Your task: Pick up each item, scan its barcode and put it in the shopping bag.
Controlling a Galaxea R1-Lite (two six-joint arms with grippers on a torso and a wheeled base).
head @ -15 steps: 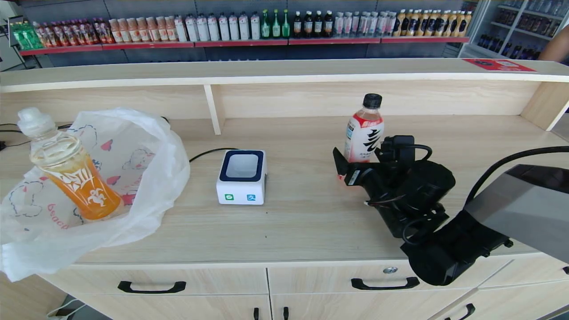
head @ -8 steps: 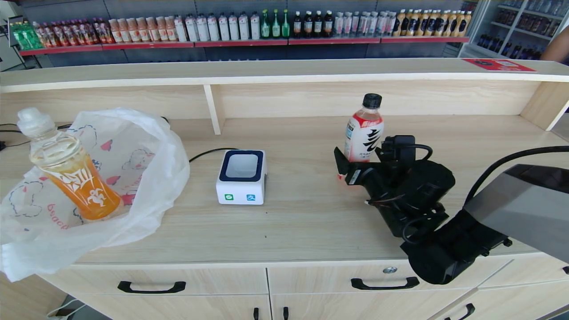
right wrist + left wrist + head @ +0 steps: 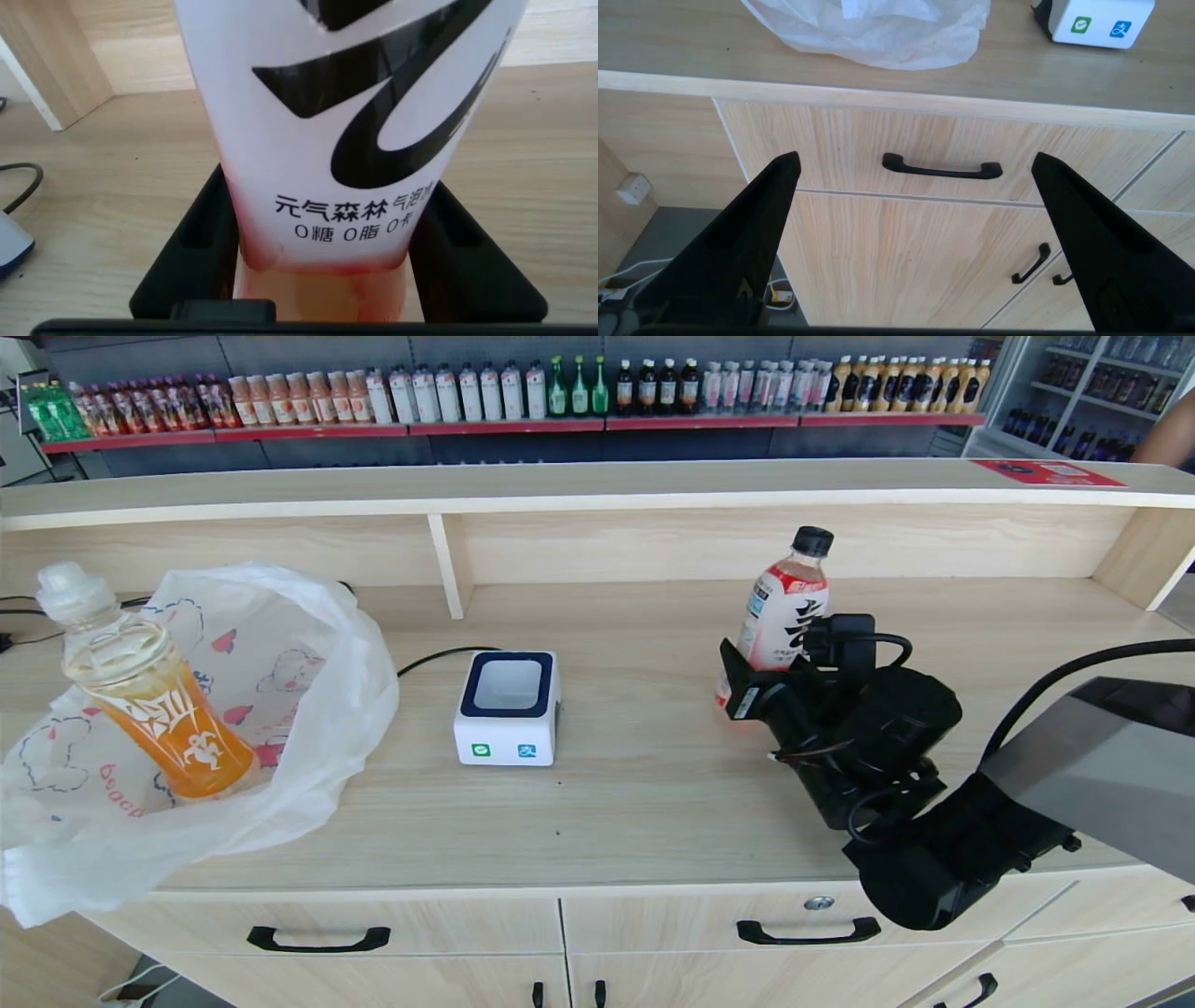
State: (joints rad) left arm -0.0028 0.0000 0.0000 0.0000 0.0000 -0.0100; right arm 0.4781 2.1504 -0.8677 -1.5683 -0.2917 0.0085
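- The right gripper (image 3: 758, 683) is clamping the pink drink bottle (image 3: 784, 609) low on its body, just above the base; in the right wrist view its two fingers (image 3: 192, 252) are pressing against either side of the label.
- The bottle is sitting over the right half of the countertop (image 3: 653, 803), about midway between front and back edges, and is tilting with its black cap leaning away from the scanner (image 3: 509, 707).
- This looks like the pick-up step for the second item: an orange drink bottle (image 3: 140, 686) is already standing inside the shopping bag (image 3: 317, 653) at the counter's left end.
- The left gripper (image 3: 913, 177) is hanging with fingers wide apart and empty, below the front edge, facing a drawer handle (image 3: 941, 169).
- Next, the bottle is probably needing a carry toward the scanner near the counter's middle, turned so its barcode is facing the window; where the barcode is, I cannot tell.
- A low grip on a tilting bottle is risking a swing or slip.
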